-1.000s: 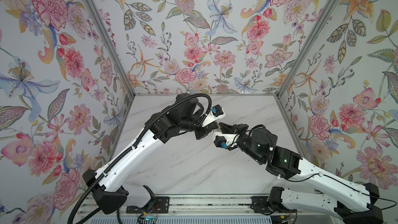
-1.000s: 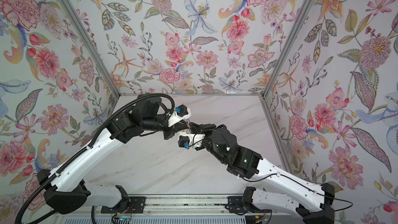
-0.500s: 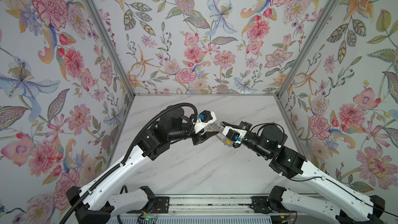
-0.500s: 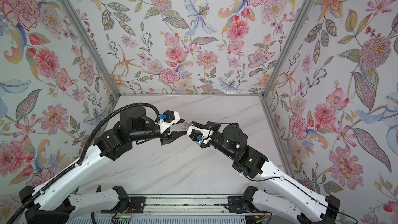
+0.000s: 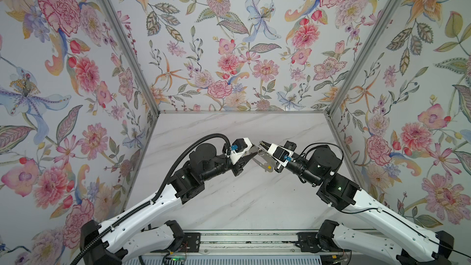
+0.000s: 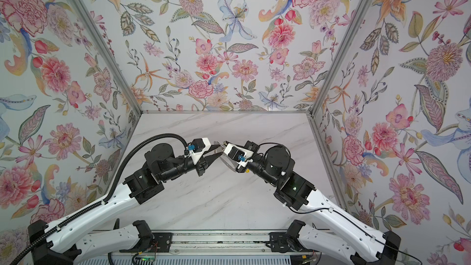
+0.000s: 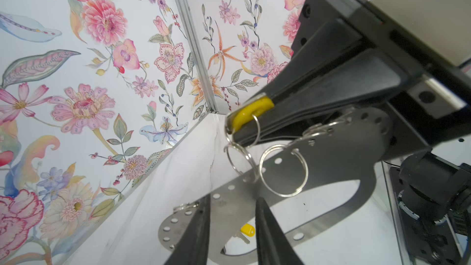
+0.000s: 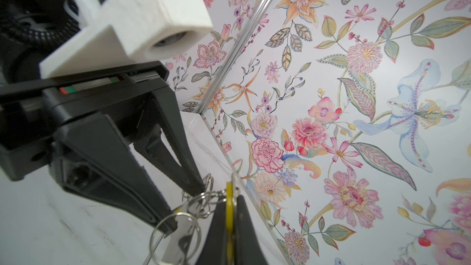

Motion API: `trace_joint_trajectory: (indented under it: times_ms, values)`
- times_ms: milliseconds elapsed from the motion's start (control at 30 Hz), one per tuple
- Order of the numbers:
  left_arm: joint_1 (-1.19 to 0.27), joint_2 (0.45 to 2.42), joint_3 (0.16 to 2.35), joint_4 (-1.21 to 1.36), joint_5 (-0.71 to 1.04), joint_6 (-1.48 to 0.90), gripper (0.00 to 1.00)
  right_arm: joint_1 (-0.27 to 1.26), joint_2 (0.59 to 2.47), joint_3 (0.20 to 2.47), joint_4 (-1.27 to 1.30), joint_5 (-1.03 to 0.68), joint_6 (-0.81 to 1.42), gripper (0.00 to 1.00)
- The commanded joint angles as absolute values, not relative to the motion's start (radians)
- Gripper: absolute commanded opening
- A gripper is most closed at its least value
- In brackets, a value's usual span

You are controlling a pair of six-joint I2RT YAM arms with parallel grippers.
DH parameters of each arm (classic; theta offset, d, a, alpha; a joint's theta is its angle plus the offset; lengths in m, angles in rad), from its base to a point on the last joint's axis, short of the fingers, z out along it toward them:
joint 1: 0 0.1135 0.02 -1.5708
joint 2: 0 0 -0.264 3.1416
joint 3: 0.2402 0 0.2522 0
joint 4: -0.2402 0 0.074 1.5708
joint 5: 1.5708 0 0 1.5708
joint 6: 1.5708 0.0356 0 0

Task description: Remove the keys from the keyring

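Left wrist view: the right pincer (image 7: pixel 233 124) is clamped on a key (image 7: pixel 251 110) by its yellow tag. Thin wire rings (image 7: pixel 259 170) link it to the keyring (image 7: pixel 331 172), a flat grey strip with small holes, hanging above the bench (image 5: pixel 229 200). The left pincer (image 7: pixel 232 198) stands parted at the strip.
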State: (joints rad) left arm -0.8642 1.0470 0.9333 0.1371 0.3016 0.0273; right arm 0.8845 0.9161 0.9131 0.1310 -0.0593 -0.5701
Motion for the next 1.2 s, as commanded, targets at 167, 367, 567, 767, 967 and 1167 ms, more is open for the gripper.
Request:
trace_joint_trajectory:
  times_ms: [167,367,567,767,967,1167]
  values:
    - [-0.872,1.03,0.923,0.244,0.306,0.007,0.27,0.867,0.928,0.903,0.202,-0.097,-0.52,0.0]
    - [-0.874,1.057,0.936,0.245,0.355,0.0,0.27,0.864,0.933,0.907,0.208,-0.092,-0.516,0.0]
    - [-0.879,1.073,0.941,0.232,0.358,0.004,0.26,0.859,0.935,0.91,0.204,-0.092,-0.516,0.0]
    - [-0.878,1.081,0.965,0.235,0.309,0.006,0.18,0.859,0.93,0.908,0.202,-0.118,-0.52,0.0]
    - [-0.877,1.081,0.971,0.251,0.305,-0.003,0.17,0.86,0.929,0.902,0.184,-0.15,-0.54,0.0]
    - [-0.876,1.074,0.968,0.268,0.321,-0.015,0.18,0.86,0.927,0.899,0.154,-0.154,-0.564,0.0]
